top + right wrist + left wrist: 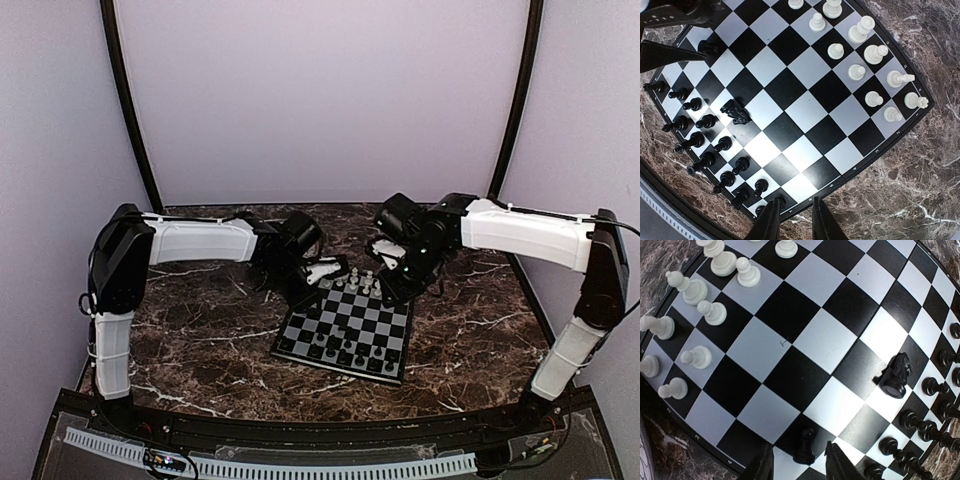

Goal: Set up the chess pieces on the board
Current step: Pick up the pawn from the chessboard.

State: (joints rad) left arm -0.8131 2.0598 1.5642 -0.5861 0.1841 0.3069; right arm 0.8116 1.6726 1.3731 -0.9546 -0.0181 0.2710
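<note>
Left gripper point(799, 455) stands open, a black pawn point(804, 442) between its fingers, touching neither. Centre it, then close gently to avoid tipping.

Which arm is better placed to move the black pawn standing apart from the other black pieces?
Left. The left pincer straddles the black pawn, one finger each side. The right pincer hangs at another edge of the board, away from it.

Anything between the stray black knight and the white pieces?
No. Only bare squares of the board lie between the knight and the white pieces, as both wrist views show.
</note>
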